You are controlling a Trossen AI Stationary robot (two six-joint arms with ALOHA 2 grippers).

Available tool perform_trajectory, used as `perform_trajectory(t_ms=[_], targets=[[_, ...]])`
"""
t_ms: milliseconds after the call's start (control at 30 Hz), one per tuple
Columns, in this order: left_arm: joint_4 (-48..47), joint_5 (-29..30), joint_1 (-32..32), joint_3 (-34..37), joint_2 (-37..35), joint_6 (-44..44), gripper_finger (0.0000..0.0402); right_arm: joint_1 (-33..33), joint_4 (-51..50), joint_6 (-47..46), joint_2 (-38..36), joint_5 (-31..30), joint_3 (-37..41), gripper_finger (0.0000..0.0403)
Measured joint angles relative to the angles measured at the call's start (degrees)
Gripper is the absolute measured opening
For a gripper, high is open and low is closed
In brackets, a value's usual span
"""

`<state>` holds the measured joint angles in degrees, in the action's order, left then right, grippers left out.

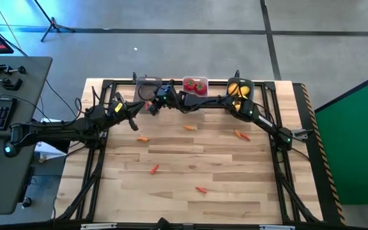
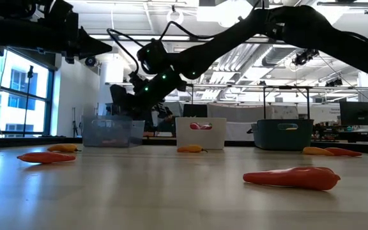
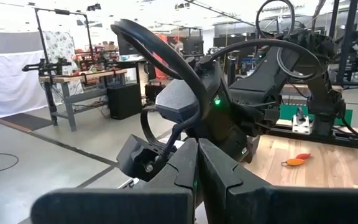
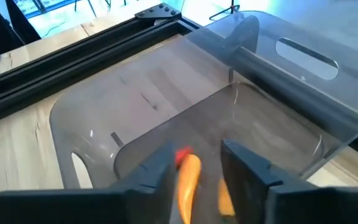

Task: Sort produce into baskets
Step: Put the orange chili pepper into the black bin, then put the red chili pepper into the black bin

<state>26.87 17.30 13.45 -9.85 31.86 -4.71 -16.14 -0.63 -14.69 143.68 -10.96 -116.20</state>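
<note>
Over the grey bin [image 4: 166, 112], right claw [image 4: 194, 165] spread — carrot [image 4: 187, 180] lengthwise between fingers — red piece beyond it.

Overhead and table-level views share the table [image 1: 190, 166]; wrist cameras look close past fingers.

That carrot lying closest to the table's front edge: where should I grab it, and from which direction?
Take the carrot across its thicker middle, coming straight down from above. It lies flat on the table with bare wood around it. It is slim and elongated, so set the fingers across its short width, square to its long axis; the tapered ends would likely slip.
</note>
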Motion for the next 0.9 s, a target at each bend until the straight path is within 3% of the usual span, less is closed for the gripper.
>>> perform_trajectory(t_ms=[100,200,300,433,500,600,733,900], targets=[[0.0,0.0,0.0,0.0,0.0,0.0,0.0,0.0,0.2,1.7,-0.2,0.0,0.0,0.0148],[0.0,0.0,0.0,0.0,0.0,0.0,0.0,0.2,0.1,3.4,-0.9,0.0,0.0,0.0154],[-0.1,0.1,0.0,0.0,0.0,0.0,0.0,0.7,-2.2,7.9,-2.3,-1.4,0.0,0.0118],[-0.3,0.4,0.0,0.0,0.0,0.0,0.0,1.6,-8.6,12.2,-4.9,-5.7,0.5,0.0025],[-0.3,0.6,0.0,0.0,0.0,0.0,0.0,1.8,-8.0,12.6,-6.3,-6.6,2.2,0.0011],[-0.4,1.0,0.0,0.0,0.0,0.0,0.0,1.9,-3.6,12.1,-9.3,-9.2,8.4,0.0016],[-0.6,1.0,0.0,0.0,0.0,0.0,0.0,2.6,7.6,10.2,-15.8,-10.4,22.7,0.0003],[-0.1,1.1,0.0,0.0,0.0,0.0,0.0,5.3,16.6,7.6,-29.1,-15.5,41.3,0.0001]])
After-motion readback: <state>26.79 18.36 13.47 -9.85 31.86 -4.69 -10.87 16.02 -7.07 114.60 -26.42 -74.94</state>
